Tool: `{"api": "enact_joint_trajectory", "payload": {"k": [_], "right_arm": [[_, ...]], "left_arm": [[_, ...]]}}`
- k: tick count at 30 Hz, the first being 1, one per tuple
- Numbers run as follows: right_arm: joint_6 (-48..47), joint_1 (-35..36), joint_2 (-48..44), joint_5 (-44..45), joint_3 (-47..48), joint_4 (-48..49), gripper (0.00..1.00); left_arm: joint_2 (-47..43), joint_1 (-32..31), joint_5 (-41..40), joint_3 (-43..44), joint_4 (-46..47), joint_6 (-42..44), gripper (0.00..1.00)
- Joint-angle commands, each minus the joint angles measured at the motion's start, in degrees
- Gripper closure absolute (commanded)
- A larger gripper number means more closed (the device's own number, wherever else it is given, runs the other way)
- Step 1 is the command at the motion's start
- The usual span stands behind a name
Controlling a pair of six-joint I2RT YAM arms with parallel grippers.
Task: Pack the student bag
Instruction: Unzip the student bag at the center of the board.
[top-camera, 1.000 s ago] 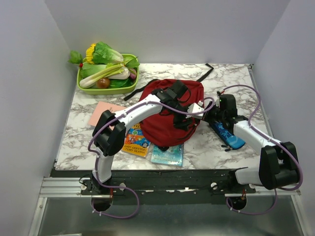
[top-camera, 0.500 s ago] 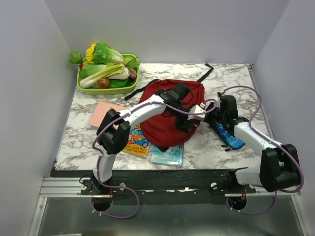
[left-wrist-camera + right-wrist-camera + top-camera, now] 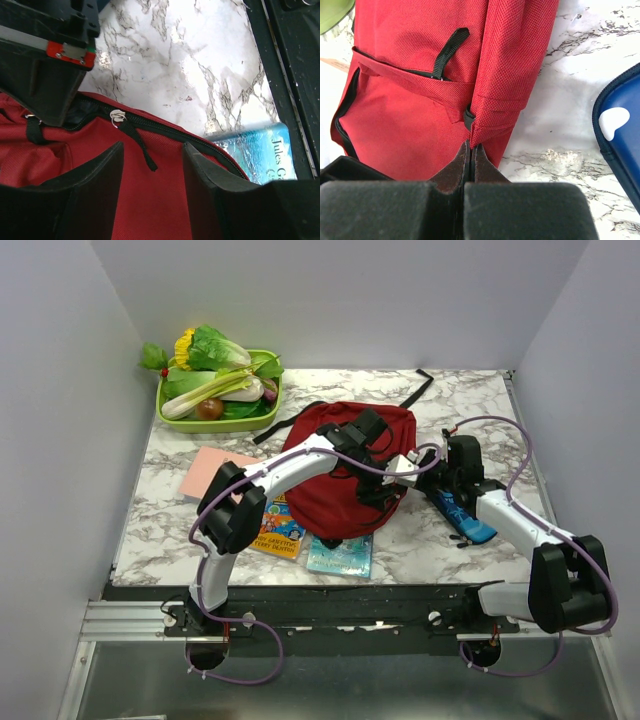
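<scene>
Top external: student bag (image 3: 325, 502) lies mid-counter (image 3: 425, 540). Left pincer (image 3: 152, 150) is spread above its zipper pull (image 3: 118, 116). Right pincer (image 3: 470, 149) is pressed together at the bag's side seam. Blue pencil case (image 3: 468, 518) lies just beside.

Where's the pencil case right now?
Top view: the pencil case lies on the table's right side, just right of the bag, partly under the right arm.
</scene>
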Motion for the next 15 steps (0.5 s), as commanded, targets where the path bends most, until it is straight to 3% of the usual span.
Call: {"api": "enact_joint_trajectory", "payload": {"k": [1,15], "right_arm": [[-0.75,-0.45,-2.25,-0.63,-0.27,1.73,0.99],[-1.02,-0.45,-3.57,-1.86,-0.88,1.38,0.99]], "left_arm": [[1.86,-0.33,-0.28,-0.98,-1.95,3.25,0.46],[2.74,-0.07,-2.04,-0.54,-0.02,3.96,0.56]]}}
